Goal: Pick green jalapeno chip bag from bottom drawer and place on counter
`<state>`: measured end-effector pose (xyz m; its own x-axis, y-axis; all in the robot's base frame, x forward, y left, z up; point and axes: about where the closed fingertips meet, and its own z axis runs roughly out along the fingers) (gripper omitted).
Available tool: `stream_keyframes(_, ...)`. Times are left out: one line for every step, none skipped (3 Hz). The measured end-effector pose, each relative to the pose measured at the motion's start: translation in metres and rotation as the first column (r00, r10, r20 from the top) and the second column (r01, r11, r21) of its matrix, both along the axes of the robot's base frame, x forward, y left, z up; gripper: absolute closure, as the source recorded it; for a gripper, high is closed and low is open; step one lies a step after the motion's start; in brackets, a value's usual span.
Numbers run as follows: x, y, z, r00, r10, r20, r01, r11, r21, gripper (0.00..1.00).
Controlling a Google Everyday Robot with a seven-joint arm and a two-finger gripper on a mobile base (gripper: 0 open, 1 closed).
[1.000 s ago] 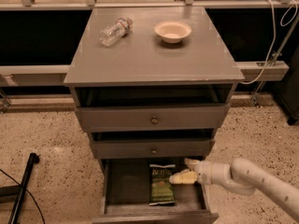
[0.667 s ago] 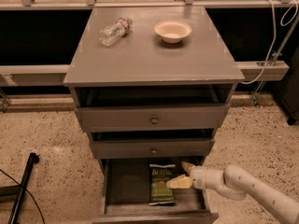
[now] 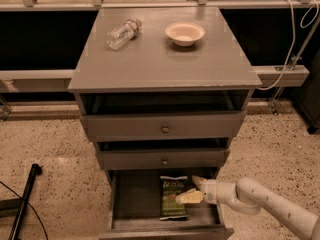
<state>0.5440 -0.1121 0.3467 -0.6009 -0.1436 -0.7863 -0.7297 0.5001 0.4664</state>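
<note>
The green jalapeno chip bag [image 3: 173, 197] lies flat on the grey floor of the open bottom drawer [image 3: 131, 200], top edge toward the back. My gripper [image 3: 191, 189] reaches in from the right on a white arm. It is open, with one finger over the bag's right edge and the other just behind it. The counter [image 3: 160, 59] is the grey cabinet top above.
A clear plastic bottle [image 3: 122, 33] lies on the counter's back left and a cream bowl [image 3: 184, 33] stands at its back middle. The two upper drawers [image 3: 164, 128] are slightly open. A black pole [image 3: 24, 199] and cable lie on the floor at left.
My gripper has moved left and lower into the bottom drawer, from beside the bag to its right edge. The bag has not moved.
</note>
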Motion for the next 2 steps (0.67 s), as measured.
stream_keyframes(0.016, -0.012, -0.052, 0.9969, -0.073, -0.029, 0.070, 0.992, -0.106, 0.00)
stream_keyframes(0.029, -0.025, -0.090, 0.9955, -0.091, -0.029, 0.088, 0.992, -0.096, 0.00)
